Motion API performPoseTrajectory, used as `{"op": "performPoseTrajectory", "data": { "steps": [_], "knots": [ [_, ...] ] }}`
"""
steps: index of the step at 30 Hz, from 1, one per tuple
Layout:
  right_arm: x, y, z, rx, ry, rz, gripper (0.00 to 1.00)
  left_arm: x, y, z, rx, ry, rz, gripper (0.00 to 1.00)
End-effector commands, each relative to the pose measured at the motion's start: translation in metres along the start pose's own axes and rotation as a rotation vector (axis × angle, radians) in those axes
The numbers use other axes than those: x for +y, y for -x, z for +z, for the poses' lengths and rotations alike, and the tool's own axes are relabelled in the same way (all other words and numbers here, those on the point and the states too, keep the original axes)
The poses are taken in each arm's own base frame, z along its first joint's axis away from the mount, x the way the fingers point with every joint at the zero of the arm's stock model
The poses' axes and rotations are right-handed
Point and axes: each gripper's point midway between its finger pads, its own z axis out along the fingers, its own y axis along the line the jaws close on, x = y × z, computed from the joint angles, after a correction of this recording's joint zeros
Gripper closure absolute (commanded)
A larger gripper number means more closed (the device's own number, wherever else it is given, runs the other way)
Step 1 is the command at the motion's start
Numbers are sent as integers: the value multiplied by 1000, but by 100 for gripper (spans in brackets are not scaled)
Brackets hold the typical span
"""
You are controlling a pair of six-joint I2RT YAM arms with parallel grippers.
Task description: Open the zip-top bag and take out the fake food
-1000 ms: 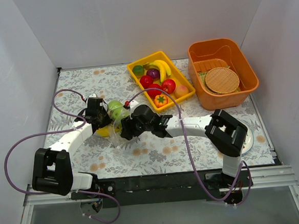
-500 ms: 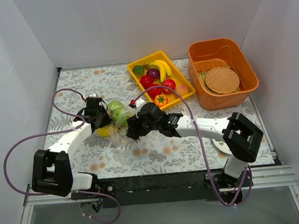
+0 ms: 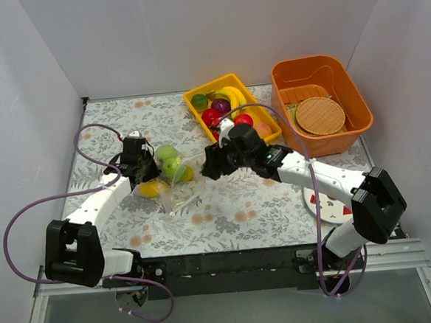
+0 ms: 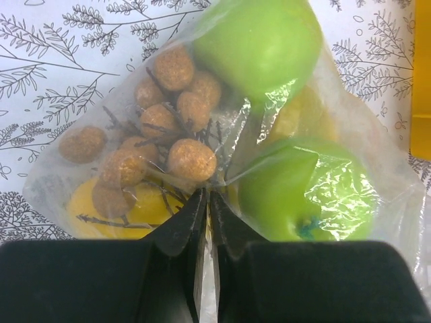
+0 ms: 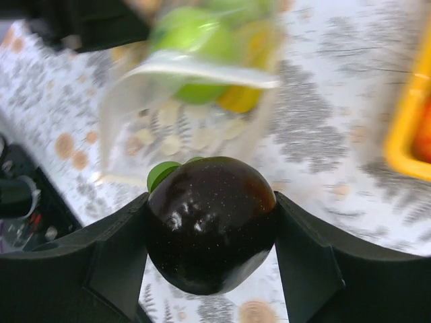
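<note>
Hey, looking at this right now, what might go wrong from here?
The right hand grips a glossy, round dark fruit by its sides only; it may slip out. The left hand pinches just thin film of the zip-top bag, which holds green apples and a brown bunch; the film might slip free or tear.

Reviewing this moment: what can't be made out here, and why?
Whether the zip-top bag is open: too small from above, blurred in the right wrist view, near edge behind the left hand in the left wrist view.
The dark fruit from above: hidden by the right hand holding it.
The yellow pieces: mostly behind the twiggy bunch, left wrist view.
</note>
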Motion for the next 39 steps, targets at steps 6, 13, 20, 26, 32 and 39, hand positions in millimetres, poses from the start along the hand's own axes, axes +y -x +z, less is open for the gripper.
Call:
{"op": "performPoseTrajectory", "data": {
  "steps": [6,13,20,26,32,39],
  "knots": [
    [-139,60,-17,-110,-242,141,73,-18,31,-25,-76,-69,21,91],
    [-224,74,-4,-126,-420,241,73,-23,38,-31,-86,-85,31,88],
    [-265,60,12,-72,-564,283,70,-30,49,-41,-113,-107,35,86],
    [-277,47,17,-39,-591,299,57,-34,59,-50,-135,-115,46,82],
    [-277,52,15,-38,-592,286,36,-35,65,-56,-153,-119,52,79],
    [-279,53,18,-21,-588,280,19,-39,70,-62,-163,-129,56,73]
  ]
}}
